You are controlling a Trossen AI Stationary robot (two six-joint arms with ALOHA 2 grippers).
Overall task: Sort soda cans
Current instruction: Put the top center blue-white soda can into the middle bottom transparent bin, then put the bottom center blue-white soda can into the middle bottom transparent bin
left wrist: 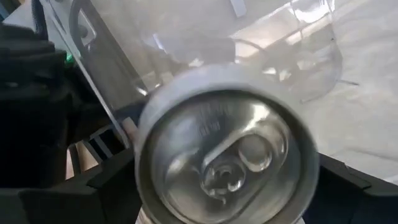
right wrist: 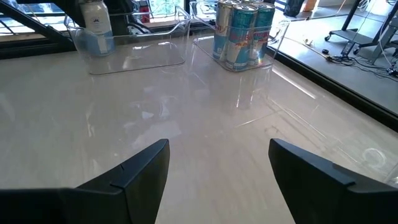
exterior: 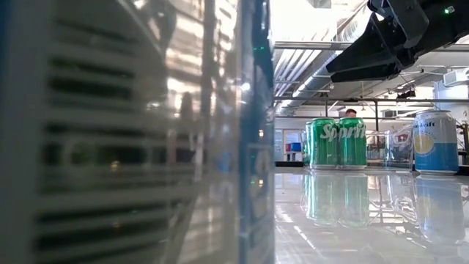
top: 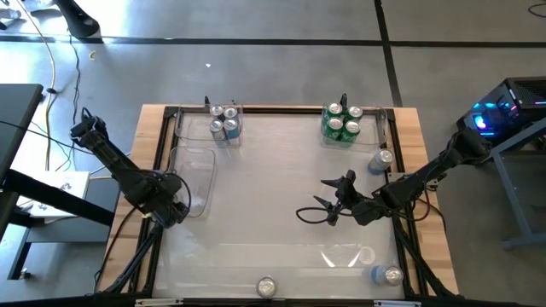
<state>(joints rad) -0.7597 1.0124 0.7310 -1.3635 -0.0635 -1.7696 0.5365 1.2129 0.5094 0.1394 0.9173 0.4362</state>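
A silver-topped soda can (left wrist: 227, 158) with a pale blue body (right wrist: 96, 31) stands upright in the clear tray (top: 203, 170) at the table's left. My left gripper (top: 175, 206) points straight down over it, open, one finger on each side of the can. My right gripper (right wrist: 217, 168) hovers open over bare table right of the middle (top: 328, 206), with nothing between its fingers. Several blue-and-silver cans (top: 224, 122) stand in a back-left tray, several green cans (top: 343, 122) in a back-right tray. My left gripper comes from above, with a finger (left wrist: 109, 186) on each side of the can's body. The can's wide top (left wrist: 227, 158) hides the spot. I cannot tell whether the fingers touch it.
Loose cans stand on the table: a blue one (top: 381, 160) at the right, another blue one (top: 388, 275) near the front right, and a silver one (top: 267, 286) at the front edge, which fills the low view's left (exterior: 132, 132). A raised dark frame (top: 162, 153) borders the table.
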